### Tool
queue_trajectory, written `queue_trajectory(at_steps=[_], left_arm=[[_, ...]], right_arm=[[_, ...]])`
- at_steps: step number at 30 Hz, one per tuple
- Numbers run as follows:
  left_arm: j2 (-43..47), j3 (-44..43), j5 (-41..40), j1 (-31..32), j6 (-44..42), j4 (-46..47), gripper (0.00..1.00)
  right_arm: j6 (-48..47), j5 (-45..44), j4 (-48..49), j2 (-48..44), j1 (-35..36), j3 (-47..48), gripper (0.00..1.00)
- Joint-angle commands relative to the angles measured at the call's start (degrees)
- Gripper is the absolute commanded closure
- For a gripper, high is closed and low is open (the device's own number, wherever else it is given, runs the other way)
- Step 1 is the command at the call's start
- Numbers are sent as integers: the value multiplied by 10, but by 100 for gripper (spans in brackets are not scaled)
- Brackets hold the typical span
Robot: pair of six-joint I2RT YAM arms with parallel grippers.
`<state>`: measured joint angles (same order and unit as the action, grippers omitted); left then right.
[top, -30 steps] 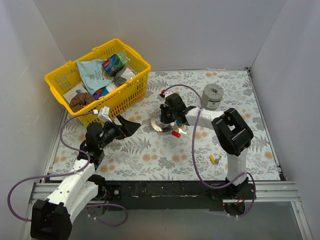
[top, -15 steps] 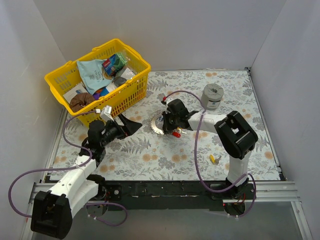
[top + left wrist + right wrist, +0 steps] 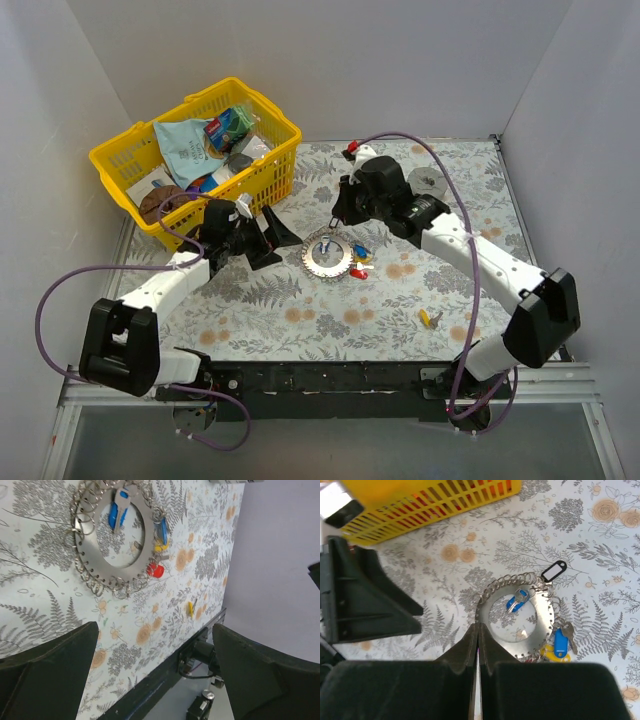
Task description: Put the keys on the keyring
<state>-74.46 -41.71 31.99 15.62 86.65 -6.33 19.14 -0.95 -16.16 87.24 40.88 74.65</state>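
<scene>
1. The right fingers [image 3: 476,645] are pressed flat together with nothing between them. They hover above the keyring [image 3: 543,615], tips pointing at its edge.
2. The left fingers [image 3: 50,660] are spread wide and empty. They're off to the ring's left, above the tabletop [image 3: 300,300], and aimed toward the ring.
3. The keyring lies flat on the floral tabletop between the two arms, and its rim is lined with little wire loops.
4. A blue key [image 3: 515,601] sits inside the open centre.
5. A second blue key [image 3: 561,641], a yellow key [image 3: 550,653] and a red key [image 3: 156,570] are bunched against the rim on the ring's right side (I can't tell if any are actually hooked on a loop).
6. A white tag [image 3: 553,571] with a dark outline sits at the rim too.
7. A lone yellow key [image 3: 191,609] lies well apart from the ring, toward the near right of the tabletop.
8. Further out, there's a yellow basket [image 3: 250,190] full of stuff at the back left. A grey roll [image 3: 432,183] is at the back right, partly behind the right arm.
</scene>
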Motion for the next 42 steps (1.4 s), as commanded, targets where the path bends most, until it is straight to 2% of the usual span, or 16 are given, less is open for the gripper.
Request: queue_trajectory(at_steps=[1,2,4,7,9,10,13,17,19,21,22,25,29,33,38,42], left_arm=[[2,-86,54,8,-24,-90,2],[4,-130,53,10,-37,-121,2],[41,-143,41,10,-54,-143,2],[97,-128,23,10,-43,-97,2],[116,-78,20,10,-28,-55,2],[133,-50,14,10,-17,1,2],[130,26,-11,6,34,89,2],[84,15,-47,20,27,67,2],[55,-13,-77,36,-23,7,2],[4,-91,-102,66,-78,-52,2],[-10,-120,-117,78,-90,-104,2],[-46,-176,-167,117,-115,-155,2],[-95,-179,-220,143,-140,-163,2],[-168,-220,-312,156,-181,-191,2],[-248,-268,-332,172,-199,-198,2],[-256,-262,-356,180,-201,-185,2]], right_arm=[[17,50,-80,-59,7,22,93],[20,49,-118,-81,10,32,93],[25,28,-155,-108,22,34,93],[29,-5,-190,-162,22,7,93],[29,-31,-162,-216,22,-54,92],[28,-44,-151,-235,23,-78,92],[41,-136,-111,-312,22,-186,92],[57,-185,-39,-369,22,-269,92],[46,-177,-22,-355,22,-268,92],[35,-166,-22,-314,22,-254,92],[30,-168,-22,-299,22,-246,92],[34,-164,-5,-255,16,-231,94],[32,-85,55,-225,-26,-238,94],[30,-16,44,-165,-75,-211,93],[32,28,68,-88,-93,-215,90],[44,54,75,-55,-93,-208,84]])
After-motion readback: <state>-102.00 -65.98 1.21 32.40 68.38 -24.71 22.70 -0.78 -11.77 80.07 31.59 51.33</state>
